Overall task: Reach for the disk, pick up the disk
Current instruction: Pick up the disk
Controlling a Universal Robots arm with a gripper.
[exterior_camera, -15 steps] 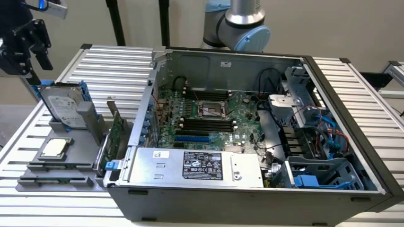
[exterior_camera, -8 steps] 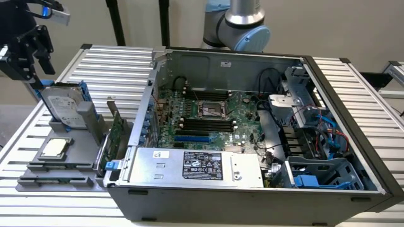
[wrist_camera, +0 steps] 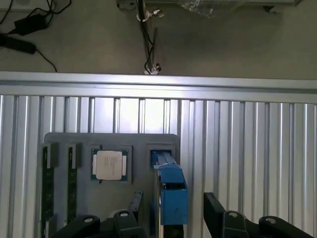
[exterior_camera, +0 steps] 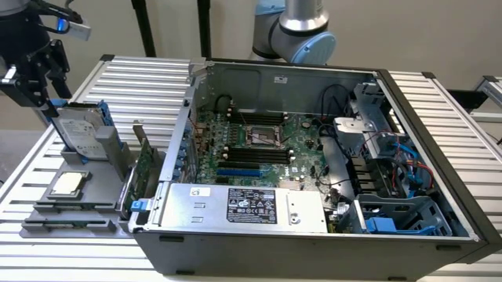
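Gripper [exterior_camera: 43, 87] released wide, empty, hovering above the disk [exterior_camera: 81, 134], which stands on edge in the grey holder [wrist_camera: 84, 143] beside the CPU chip [wrist_camera: 109, 164]. I'd worry a skewed descent clips the blue carrier and jams or tips it.

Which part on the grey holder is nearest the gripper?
The disk, blue-framed, standing on edge right under the gripper; the chip lies flat, farther off.
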